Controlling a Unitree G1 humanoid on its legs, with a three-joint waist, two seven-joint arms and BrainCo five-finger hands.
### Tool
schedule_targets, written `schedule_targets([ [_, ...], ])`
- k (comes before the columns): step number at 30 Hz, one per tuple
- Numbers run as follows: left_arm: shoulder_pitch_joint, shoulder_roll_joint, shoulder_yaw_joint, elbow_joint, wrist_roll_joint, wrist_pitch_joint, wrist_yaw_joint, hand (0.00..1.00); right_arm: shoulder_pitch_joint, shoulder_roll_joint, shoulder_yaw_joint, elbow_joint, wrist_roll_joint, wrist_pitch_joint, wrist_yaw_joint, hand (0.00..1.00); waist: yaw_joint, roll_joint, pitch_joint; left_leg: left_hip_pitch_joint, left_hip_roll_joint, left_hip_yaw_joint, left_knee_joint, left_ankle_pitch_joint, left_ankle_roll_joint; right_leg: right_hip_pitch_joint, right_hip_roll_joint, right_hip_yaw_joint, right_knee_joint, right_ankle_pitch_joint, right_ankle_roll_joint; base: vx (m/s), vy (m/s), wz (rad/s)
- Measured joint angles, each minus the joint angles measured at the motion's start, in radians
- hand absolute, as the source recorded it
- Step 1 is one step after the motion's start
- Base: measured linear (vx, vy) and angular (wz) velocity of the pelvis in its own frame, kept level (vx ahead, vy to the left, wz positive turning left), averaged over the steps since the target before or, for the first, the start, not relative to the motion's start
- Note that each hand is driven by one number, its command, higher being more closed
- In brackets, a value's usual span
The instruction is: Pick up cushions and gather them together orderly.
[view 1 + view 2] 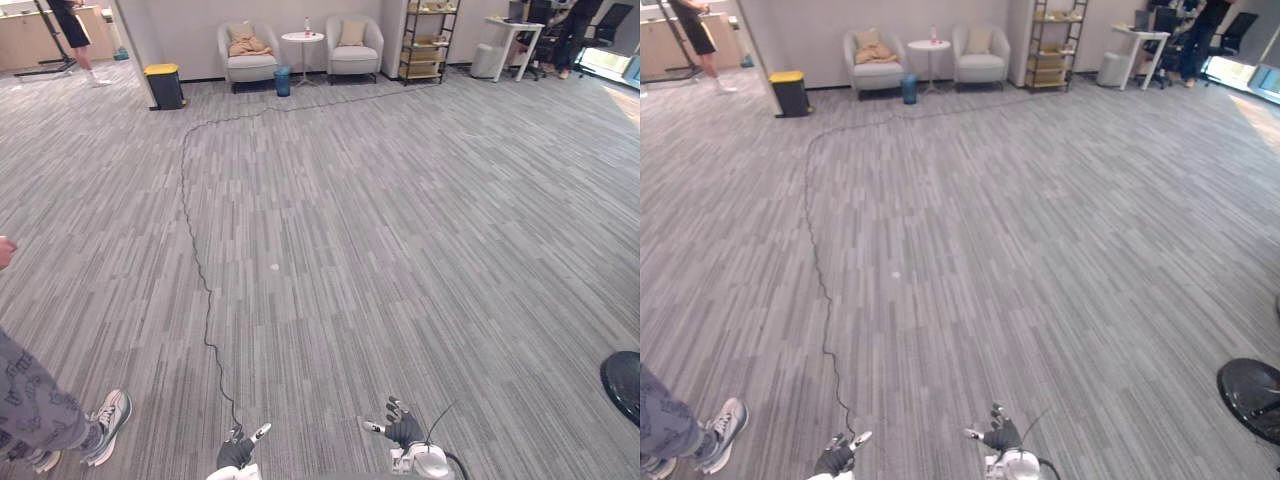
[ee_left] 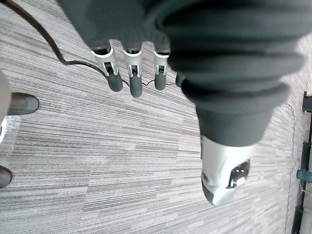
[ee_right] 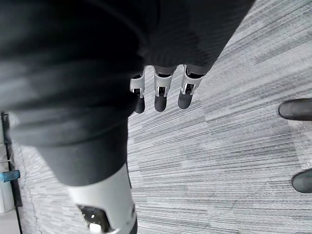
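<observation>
Two pale armchairs stand against the far wall. On the left armchair [image 1: 250, 66] lies a tan cushion [image 1: 246, 43], rumpled. A beige cushion [image 1: 352, 33] stands upright on the right armchair [image 1: 355, 57]. Both of my hands hang low at the near edge of the view, far from the chairs, over bare carpet. My left hand [image 1: 238, 452] is open, its fingers [image 2: 129, 73] straight with nothing in them. My right hand [image 1: 402, 430] is also open, and its fingers [image 3: 161, 92] hold nothing.
A small round white table [image 1: 302, 39] and a blue bin [image 1: 282, 81] sit between the chairs. A black bin with a yellow lid [image 1: 164, 86] stands to the left, a shelf [image 1: 426, 42] to the right. A person's leg and shoe [image 1: 105, 420] are near left. A black round base [image 1: 624, 385] lies at the right.
</observation>
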Motion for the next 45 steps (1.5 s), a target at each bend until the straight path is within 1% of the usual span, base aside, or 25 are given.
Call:
schedule_targets([
  [4,-0.019,0.007,-0.003,0.030,0.000,0.000,0.001,0.00,-0.028,0.001,-0.035,0.050,0.041,0.000,-0.005,0.00,0.001,0.002,0.000,-0.006,-0.002,-0.028,0.000,0.005,0.003,0.002,-0.001,-0.028,-0.001,-0.002,0.003,0.03,-0.036,0.19],
  [7,-0.033,0.017,-0.013,0.059,0.000,0.000,0.002,0.00,-0.046,0.002,-0.060,0.082,0.050,-0.001,-0.009,0.00,0.001,0.002,0.000,-0.015,-0.004,-0.041,0.000,0.008,0.006,0.001,-0.003,-0.037,-0.006,-0.002,0.003,-0.02,-0.033,0.12],
  [9,-0.039,0.021,-0.015,0.067,0.000,0.000,0.003,0.00,-0.053,0.001,-0.063,0.093,0.082,-0.001,-0.015,0.00,0.001,0.001,0.000,-0.015,-0.006,-0.042,0.000,0.013,0.005,0.002,-0.005,-0.040,-0.006,-0.002,0.003,-0.03,-0.030,0.06],
  [16,-0.053,0.039,-0.048,0.098,0.003,0.000,0.006,0.00,-0.062,-0.001,-0.065,0.111,0.113,-0.013,-0.018,0.00,-0.001,0.000,0.003,-0.018,-0.013,-0.067,-0.001,0.020,0.013,0.001,-0.011,-0.061,-0.003,-0.003,0.004,-0.06,-0.019,0.10],
  [24,-0.064,0.063,-0.090,0.117,0.009,0.002,0.006,0.00,-0.072,-0.008,-0.065,0.126,0.114,-0.015,-0.017,0.00,-0.004,-0.003,0.005,-0.033,-0.022,-0.093,-0.001,0.026,0.024,-0.012,-0.018,-0.070,0.002,-0.003,0.004,-0.05,-0.002,0.06],
  [29,-0.067,0.078,-0.102,0.128,0.008,0.002,0.006,0.00,-0.086,-0.028,-0.066,0.147,0.114,-0.014,-0.017,0.00,-0.003,-0.009,0.022,-0.036,-0.025,-0.095,0.000,0.027,0.026,-0.014,-0.020,-0.071,0.002,-0.002,0.005,0.00,0.002,0.02],
  [31,-0.073,0.082,-0.103,0.128,0.008,0.002,0.006,0.00,-0.094,-0.031,-0.078,0.147,0.114,-0.014,-0.018,0.00,-0.005,-0.006,0.038,-0.037,-0.025,-0.095,0.000,0.027,0.026,-0.016,-0.020,-0.071,0.003,-0.002,0.005,0.00,0.000,0.00],
  [33,-0.080,0.087,-0.104,0.130,0.008,0.004,0.006,0.00,-0.098,-0.033,-0.094,0.147,0.114,-0.014,-0.018,0.00,-0.006,-0.009,0.050,-0.040,-0.024,-0.098,0.000,0.027,0.026,-0.018,-0.019,-0.073,0.003,-0.003,0.005,-0.01,-0.009,0.02],
  [36,-0.086,0.092,-0.104,0.130,0.007,0.012,0.006,0.00,-0.100,-0.040,-0.101,0.146,0.115,-0.014,-0.018,0.00,-0.008,-0.011,0.054,-0.070,-0.019,-0.095,0.008,0.025,0.024,-0.059,-0.020,-0.071,0.043,-0.026,-0.001,0.02,-0.010,0.00],
  [37,-0.089,0.098,-0.104,0.128,0.008,0.017,0.005,0.00,-0.101,-0.039,-0.101,0.145,0.116,-0.015,-0.018,0.00,-0.009,-0.018,0.058,-0.089,-0.014,-0.094,0.039,0.008,0.024,-0.079,-0.024,-0.069,0.073,-0.043,-0.001,0.06,-0.031,0.03],
  [38,-0.093,0.106,-0.101,0.123,0.007,0.017,0.005,0.00,-0.101,-0.039,-0.101,0.144,0.116,-0.015,-0.018,0.00,-0.009,-0.028,0.065,-0.126,-0.004,-0.093,0.120,-0.029,0.020,-0.092,-0.030,-0.065,0.103,-0.060,-0.005,0.07,-0.056,0.04],
  [39,-0.095,0.110,-0.100,0.117,0.007,0.018,0.006,0.00,-0.101,-0.039,-0.102,0.143,0.116,-0.015,-0.018,0.00,-0.006,-0.032,0.073,-0.157,0.007,-0.092,0.191,-0.063,0.019,-0.099,-0.034,-0.064,0.121,-0.074,-0.006,0.05,-0.074,-0.02],
  [40,-0.096,0.113,-0.093,0.096,0.007,0.018,0.005,0.00,-0.101,-0.038,-0.104,0.141,0.117,-0.015,-0.018,0.00,0.000,-0.038,0.084,-0.227,0.034,-0.086,0.370,-0.114,0.021,-0.107,-0.044,-0.063,0.158,-0.109,-0.014,0.07,-0.085,-0.05],
  [41,-0.096,0.111,-0.078,0.077,0.006,0.018,0.005,0.00,-0.098,-0.037,-0.109,0.127,0.117,-0.014,-0.019,0.00,0.001,-0.042,0.095,-0.289,0.063,-0.069,0.541,-0.133,0.025,-0.096,-0.052,-0.058,0.184,-0.138,-0.026,0.07,-0.051,-0.05],
  [42,-0.095,0.109,-0.075,0.066,0.006,0.018,0.005,0.00,-0.090,-0.036,-0.110,0.113,0.116,-0.013,-0.019,0.00,0.002,-0.042,0.102,-0.322,0.083,-0.055,0.632,-0.145,0.025,-0.081,-0.056,-0.057,0.191,-0.151,-0.030,0.11,-0.002,-0.04],
  [43,-0.089,0.102,-0.072,0.057,0.006,0.017,0.005,0.00,-0.081,-0.045,-0.110,0.103,0.116,-0.014,-0.020,0.00,0.006,-0.035,0.105,-0.351,0.117,-0.033,0.715,-0.177,0.020,-0.064,-0.055,-0.056,0.196,-0.167,-0.033,0.15,0.057,-0.07],
  [44,-0.087,0.095,-0.061,0.055,0.005,0.016,0.005,0.00,-0.082,-0.060,-0.111,0.105,0.116,-0.013,-0.023,0.00,0.004,-0.021,0.105,-0.380,0.145,-0.017,0.743,-0.202,0.019,-0.042,-0.054,-0.049,0.196,-0.182,-0.033,0.24,0.148,-0.15],
  [45,-0.086,0.093,-0.057,0.053,-0.001,0.015,0.005,0.00,-0.082,-0.075,-0.111,0.109,0.116,-0.010,-0.028,0.00,0.006,-0.014,0.108,-0.415,0.147,-0.012,0.700,-0.203,0.020,-0.032,-0.070,-0.040,0.195,-0.195,-0.019,0.23,0.168,-0.18],
])
